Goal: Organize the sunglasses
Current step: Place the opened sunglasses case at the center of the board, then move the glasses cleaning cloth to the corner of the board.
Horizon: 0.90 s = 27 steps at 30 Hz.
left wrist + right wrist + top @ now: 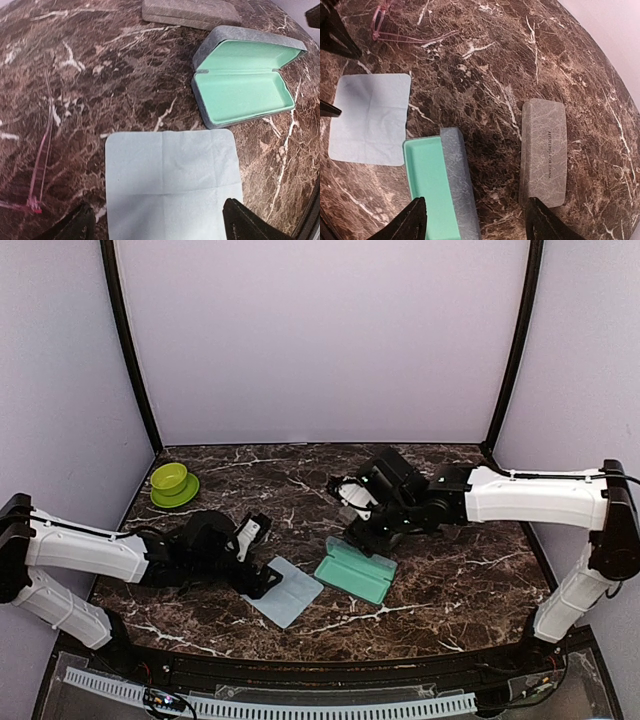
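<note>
No dark sunglasses show in any view. A thin pink-framed pair of glasses (40,165) (395,31) lies on the marble to the left of the cloth. A pale blue cloth (285,590) (170,180) (370,117) lies flat, and my left gripper (262,558) (160,231) hovers open over its near edge, one finger at each side. An open grey case (357,570) (245,90) (435,190) with teal lining lies empty. My right gripper (362,525) (477,226) is open above the gap between that case and a closed grey case (543,150) (190,12).
A lime green bowl on a matching saucer (172,483) stands at the back left. The dark marble table (450,580) ends at a black front edge. Pale walls with black corner posts close in the back and sides.
</note>
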Tool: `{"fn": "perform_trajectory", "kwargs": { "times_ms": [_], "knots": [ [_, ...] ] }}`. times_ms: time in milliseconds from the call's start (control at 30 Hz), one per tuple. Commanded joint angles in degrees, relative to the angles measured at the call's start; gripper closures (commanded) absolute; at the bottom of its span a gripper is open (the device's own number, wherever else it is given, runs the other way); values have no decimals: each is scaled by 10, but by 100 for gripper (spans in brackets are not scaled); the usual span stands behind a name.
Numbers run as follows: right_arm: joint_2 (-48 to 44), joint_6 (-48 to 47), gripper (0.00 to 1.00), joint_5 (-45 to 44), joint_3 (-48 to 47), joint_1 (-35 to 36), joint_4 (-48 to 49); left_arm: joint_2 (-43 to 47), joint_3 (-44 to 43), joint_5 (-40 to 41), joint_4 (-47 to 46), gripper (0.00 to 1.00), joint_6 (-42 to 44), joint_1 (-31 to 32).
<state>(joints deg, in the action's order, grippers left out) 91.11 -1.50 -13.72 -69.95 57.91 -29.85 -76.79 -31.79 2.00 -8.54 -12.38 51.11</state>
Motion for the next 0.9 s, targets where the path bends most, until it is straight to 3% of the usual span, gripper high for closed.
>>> {"fn": "perform_trajectory", "kwargs": {
  "times_ms": [0,100,200,433,867],
  "knots": [
    [-3,57,33,16,-16,23,19,17,-9,8,80,12,-99,0],
    [26,71,34,49,-19,34,37,17,-14,17,94,15,-109,9],
    [34,88,34,75,-11,37,60,-7,-40,75,119,15,-107,58],
    [14,110,35,62,26,37,74,-113,-111,141,155,14,-113,108],
    [-38,134,35,43,98,36,71,-194,-155,124,157,13,-92,131]
  ]
}}
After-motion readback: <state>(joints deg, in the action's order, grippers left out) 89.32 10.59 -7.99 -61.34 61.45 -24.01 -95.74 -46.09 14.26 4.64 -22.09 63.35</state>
